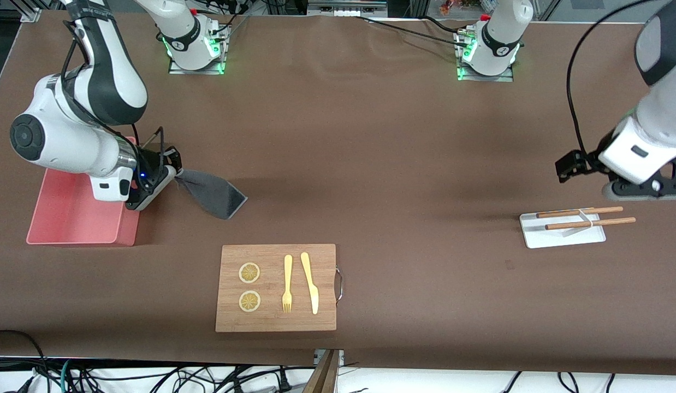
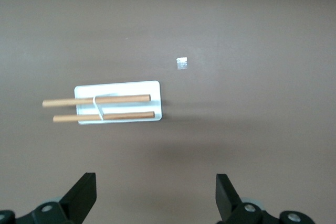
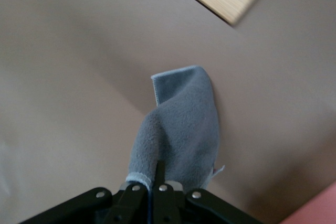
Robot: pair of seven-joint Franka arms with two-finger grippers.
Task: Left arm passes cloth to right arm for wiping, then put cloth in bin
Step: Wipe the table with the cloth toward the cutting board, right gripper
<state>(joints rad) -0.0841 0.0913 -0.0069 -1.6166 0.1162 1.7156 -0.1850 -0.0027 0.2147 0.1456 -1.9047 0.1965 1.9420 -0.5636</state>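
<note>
The right tool (image 1: 171,176) is pressed together on one end of the cloth (image 1: 213,196), just beside the pink bin (image 1: 76,210). The cloth hangs down from it to the worktop (image 1: 371,164), farther from the front camera than the wooden board (image 1: 276,287). The left tool (image 2: 155,195) waits spread wide above the worktop near a white tray (image 1: 562,230) carrying two wooden sticks (image 1: 586,216).

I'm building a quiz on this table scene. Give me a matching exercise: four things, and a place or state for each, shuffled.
1. cloth
2. fork
3. chopsticks
4. left end effector

A. on the white tray
B. open, holding nothing
C. on the wooden board
D. held by the shut right end effector, beside the pink bin

Pairs: 1-D, 2-C, 3-A, 4-B
</note>
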